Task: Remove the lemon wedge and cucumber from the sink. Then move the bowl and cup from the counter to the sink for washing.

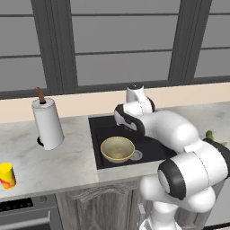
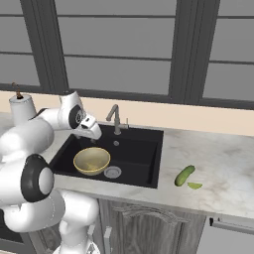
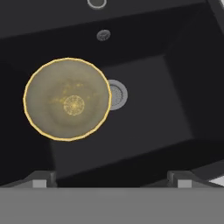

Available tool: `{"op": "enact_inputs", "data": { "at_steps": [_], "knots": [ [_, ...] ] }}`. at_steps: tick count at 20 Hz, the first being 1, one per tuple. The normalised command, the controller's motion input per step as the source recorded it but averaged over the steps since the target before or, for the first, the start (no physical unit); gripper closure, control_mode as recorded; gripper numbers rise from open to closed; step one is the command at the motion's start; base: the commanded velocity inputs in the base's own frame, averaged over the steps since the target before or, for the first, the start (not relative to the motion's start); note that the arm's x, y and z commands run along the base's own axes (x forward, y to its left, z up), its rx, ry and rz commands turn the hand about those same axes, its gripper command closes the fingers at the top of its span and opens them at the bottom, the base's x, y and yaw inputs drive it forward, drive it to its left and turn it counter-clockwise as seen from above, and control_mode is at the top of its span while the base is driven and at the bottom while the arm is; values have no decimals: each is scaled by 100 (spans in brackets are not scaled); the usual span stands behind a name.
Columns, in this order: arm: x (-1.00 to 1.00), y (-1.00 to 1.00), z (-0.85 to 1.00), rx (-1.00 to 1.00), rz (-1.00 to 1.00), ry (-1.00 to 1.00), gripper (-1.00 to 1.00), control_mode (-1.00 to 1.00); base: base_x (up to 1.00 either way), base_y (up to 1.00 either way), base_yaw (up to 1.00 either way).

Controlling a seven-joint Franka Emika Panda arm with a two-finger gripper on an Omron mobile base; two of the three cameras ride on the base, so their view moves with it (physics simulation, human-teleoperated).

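The tan-olive bowl [image 1: 117,149] [image 2: 92,160] [image 3: 67,99] sits upright on the floor of the black sink [image 1: 101,130] [image 2: 144,154] [image 3: 166,109], beside the silver drain [image 3: 117,95]. My gripper [image 2: 93,139] [image 3: 111,180] hangs open above the sink's left part, over the bowl, with nothing between its fingers. On the counter [image 2: 218,163] to the right of the sink lie the dark green cucumber [image 2: 184,175] [image 1: 209,134] and the small lemon wedge [image 2: 195,186], close together. The yellow cup [image 1: 6,175] stands on the counter far to the left.
A paper towel roll [image 1: 47,123] [image 2: 22,109] stands upright on the counter left of the sink. The grey faucet [image 2: 115,118] rises at the sink's back edge. An oven front sits below the counter at the lower left. Windows line the back wall.
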Motion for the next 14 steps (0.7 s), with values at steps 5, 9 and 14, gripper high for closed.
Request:
{"op": "enact_inputs", "data": {
  "at_steps": [5,9,14],
  "knots": [
    [-35,22,20,0,1,12,-100,-100,0,0,0],
    [-38,24,13,0,1,4,-100,-100,0,0,0],
    [-31,25,12,0,0,7,-100,-100,0,0,0]
  ]
}}
